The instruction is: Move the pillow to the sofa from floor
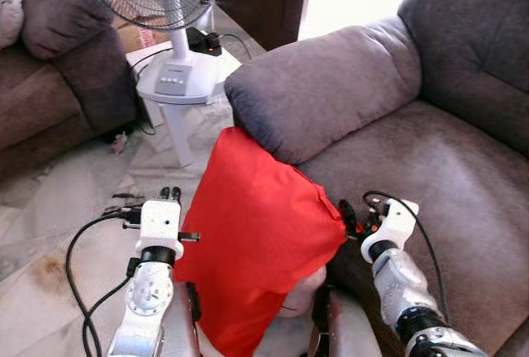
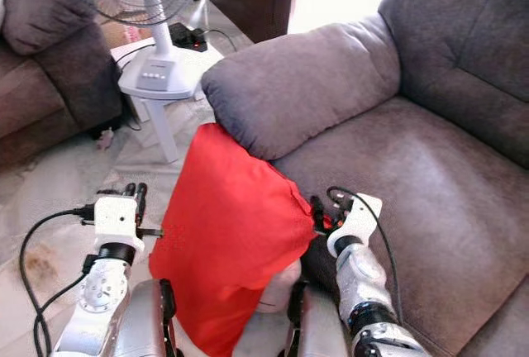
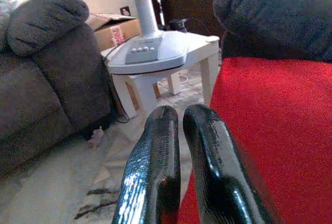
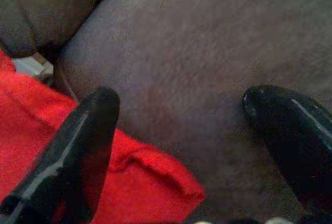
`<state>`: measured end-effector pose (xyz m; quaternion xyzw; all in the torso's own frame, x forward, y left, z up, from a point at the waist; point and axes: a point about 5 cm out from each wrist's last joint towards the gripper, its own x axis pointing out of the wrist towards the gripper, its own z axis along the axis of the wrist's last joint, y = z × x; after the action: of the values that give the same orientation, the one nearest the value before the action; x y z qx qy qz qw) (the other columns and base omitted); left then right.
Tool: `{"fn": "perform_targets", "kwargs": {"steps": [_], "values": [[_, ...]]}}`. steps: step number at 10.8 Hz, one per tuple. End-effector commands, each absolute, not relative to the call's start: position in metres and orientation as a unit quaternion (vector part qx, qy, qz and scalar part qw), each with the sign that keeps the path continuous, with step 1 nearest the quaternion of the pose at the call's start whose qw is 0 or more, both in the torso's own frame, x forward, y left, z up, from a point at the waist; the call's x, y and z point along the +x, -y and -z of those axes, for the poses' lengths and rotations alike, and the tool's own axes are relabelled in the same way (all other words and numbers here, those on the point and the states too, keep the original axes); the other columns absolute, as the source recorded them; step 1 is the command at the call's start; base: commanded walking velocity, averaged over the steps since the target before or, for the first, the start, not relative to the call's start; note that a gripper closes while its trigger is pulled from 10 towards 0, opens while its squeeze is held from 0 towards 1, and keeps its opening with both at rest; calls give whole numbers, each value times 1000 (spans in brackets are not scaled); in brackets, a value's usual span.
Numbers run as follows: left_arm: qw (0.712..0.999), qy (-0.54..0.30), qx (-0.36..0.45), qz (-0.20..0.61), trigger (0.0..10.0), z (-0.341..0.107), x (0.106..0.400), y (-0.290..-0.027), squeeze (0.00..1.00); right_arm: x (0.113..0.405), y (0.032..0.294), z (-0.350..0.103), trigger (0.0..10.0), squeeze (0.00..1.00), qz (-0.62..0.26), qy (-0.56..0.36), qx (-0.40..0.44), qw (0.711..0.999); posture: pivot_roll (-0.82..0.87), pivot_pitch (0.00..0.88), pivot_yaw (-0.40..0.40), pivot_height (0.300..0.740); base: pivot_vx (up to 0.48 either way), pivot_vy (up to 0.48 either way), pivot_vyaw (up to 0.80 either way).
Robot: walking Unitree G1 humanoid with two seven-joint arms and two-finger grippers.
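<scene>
Pillow (image 1: pixel 256 233), red, is leaned at centre frame against sofa (image 1: pixel 430 167). Left gripper (image 3: pixel 179 130), fingers nearly closed and empty, is beside it; right gripper (image 4: pixel 181 125) is spread wide over its corner, nothing held.

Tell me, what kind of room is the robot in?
Most likely a living room in a home. There is a big grey fabric sofa, another brown upholstered sofa across from it, and a white standing fan on a small white stool. A red cloth pillow leans against the grey sofa's arm.
</scene>
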<state>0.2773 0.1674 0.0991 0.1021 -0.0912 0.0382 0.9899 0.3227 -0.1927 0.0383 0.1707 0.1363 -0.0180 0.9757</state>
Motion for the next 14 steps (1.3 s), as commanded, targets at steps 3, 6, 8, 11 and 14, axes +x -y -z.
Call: {"fn": "perform_targets", "kwargs": {"steps": [3,6,8,11,14], "values": [[992,87,86,-40,10000,-96,282,-163,0,342,207,-76,10000,0,8,-69,176,982,110,110,-114,537,0,0,0],[993,80,77,-33,10000,-91,284,-157,0,335,207,-74,10000,0,-30,-93,168,981,91,105,-137,537,0,0,0],[994,77,75,-36,10000,-89,286,-159,0,318,223,-62,10000,0,-5,-143,161,977,71,109,-147,537,0,0,0],[994,75,76,-33,10000,-87,288,-159,0,302,227,-47,10000,0,14,-216,186,958,61,118,-147,537,0,0,0],[994,75,77,-33,10000,-86,287,-159,0,290,210,-21,10000,0,-4,-314,283,906,85,105,-153,537,0,0,0]]}}
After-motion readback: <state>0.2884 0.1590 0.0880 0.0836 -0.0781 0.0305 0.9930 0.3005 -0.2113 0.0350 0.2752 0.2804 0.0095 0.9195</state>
